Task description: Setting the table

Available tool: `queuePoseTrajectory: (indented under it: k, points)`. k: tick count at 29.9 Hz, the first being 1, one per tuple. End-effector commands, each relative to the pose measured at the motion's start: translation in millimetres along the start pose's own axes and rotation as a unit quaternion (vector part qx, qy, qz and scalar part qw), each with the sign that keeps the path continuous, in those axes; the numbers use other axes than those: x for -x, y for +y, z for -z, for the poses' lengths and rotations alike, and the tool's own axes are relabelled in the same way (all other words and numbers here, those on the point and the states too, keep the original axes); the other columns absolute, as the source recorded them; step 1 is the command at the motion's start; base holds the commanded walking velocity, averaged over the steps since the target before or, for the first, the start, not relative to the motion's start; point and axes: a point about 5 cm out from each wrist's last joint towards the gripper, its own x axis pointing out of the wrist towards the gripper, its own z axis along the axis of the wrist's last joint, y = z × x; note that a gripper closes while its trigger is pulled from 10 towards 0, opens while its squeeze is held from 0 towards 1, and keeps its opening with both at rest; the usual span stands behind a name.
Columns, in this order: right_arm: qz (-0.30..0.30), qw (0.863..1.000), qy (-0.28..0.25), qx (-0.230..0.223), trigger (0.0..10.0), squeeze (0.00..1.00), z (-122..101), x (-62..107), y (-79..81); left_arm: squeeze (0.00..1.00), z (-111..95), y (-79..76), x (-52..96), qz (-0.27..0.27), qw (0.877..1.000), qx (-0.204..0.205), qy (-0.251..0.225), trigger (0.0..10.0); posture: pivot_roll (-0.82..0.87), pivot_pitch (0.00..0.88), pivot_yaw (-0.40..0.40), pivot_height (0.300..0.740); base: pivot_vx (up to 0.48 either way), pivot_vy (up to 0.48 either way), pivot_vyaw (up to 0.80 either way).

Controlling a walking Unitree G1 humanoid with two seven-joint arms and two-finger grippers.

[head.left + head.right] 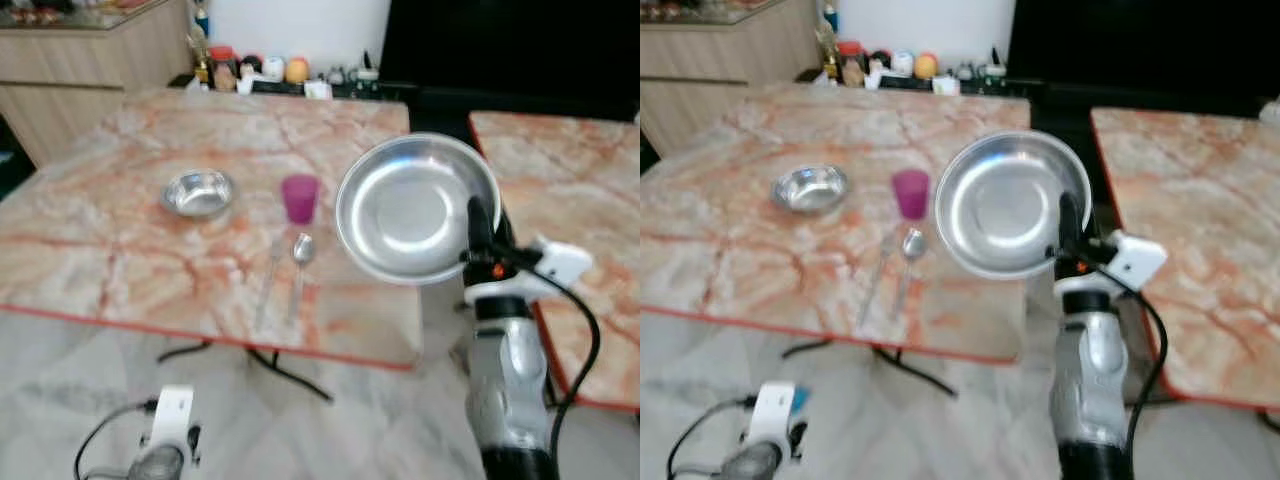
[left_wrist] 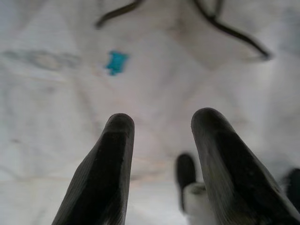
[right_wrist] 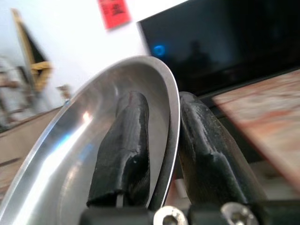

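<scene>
Well above the floor, our left gripper (image 2: pixel 159 140) hangs with fingers spread. Our right gripper (image 3: pixel 161 140) pinches the steel plate's (image 1: pixel 415 205) rim, holding it tilted above the marble table's (image 1: pixel 120 250) right edge, beside the purple cup (image 1: pixel 299 197), spoon (image 1: pixel 300 262) and small steel bowl (image 1: pixel 198 192).

Place: a home dining area
Tables: two marble-patterned tables (image 1: pixel 120 230), red-edged, set side by side (image 1: pixel 590 200)
Floor: pale marble tile (image 1: pixel 350 430)
Background: wooden cabinet (image 1: pixel 90 60); dark television screen (image 1: pixel 520 45); low shelf crowded with small bottles and jars (image 1: pixel 250 70)
Wall: white, with a red paper sign (image 3: pixel 114 10)
</scene>
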Motion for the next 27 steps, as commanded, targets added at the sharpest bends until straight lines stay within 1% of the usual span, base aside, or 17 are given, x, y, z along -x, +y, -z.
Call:
queuePoseTrajectory:
  k: [1, 8, 11, 15, 18, 27]
  points:
    - [-0.013, 1.0, -0.016, -0.008, 10.0, 0.0, -5.5, -5.9, 9.3, 0.0, 2.0, 7.6, 0.3, -0.01, 1.0, -0.003, 0.003, 10.0, 0.01, 0.0, -0.02, 0.74, 0.0, -0.345, 0.0]
    - [-0.008, 1.0, -0.012, -0.014, 10.0, 0.0, -1.0, -5.0, 10.2, 0.0, 2.3, 9.2, 0.3, -0.01, 1.0, -0.007, 0.004, 10.0, 0.02, 0.0, -0.009, 0.74, 0.0, -0.345, 0.0]
    - [-0.001, 1.0, -0.008, -0.021, 10.0, 0.0, 4.2, -3.7, 11.7, 0.0, 2.1, 13.0, 0.3, -0.011, 1.0, -0.013, 0.004, 10.0, 0.02, 0.0, 0.004, 0.74, 0.0, -0.277, 0.0]
    - [-0.001, 1.0, -0.008, -0.023, 10.0, 0.0, 5.0, -2.6, 13.1, 0.0, 1.9, 15.4, 0.3, -0.012, 1.0, -0.017, 0.004, 10.0, 0.02, 0.0, 0.011, 0.74, 0.0, -0.344, 0.0]
    - [0.002, 1.0, -0.009, -0.022, 10.0, 0.0, 5.1, -1.1, 11.1, 0.0, 1.4, 17.7, 0.3, -0.012, 1.0, -0.022, 0.004, 10.0, 0.02, 0.0, 0.016, 0.74, 0.0, -0.312, 0.0]
    - [0.004, 1.0, -0.006, -0.022, 10.0, 0.0, 6.5, -0.6, 11.2, 0.0, -0.8, 16.9, -0.2, -0.01, 1.0, -0.024, 0.001, 10.0, 0.01, 0.0, 0.013, 0.74, 0.0, -0.345, 0.0]
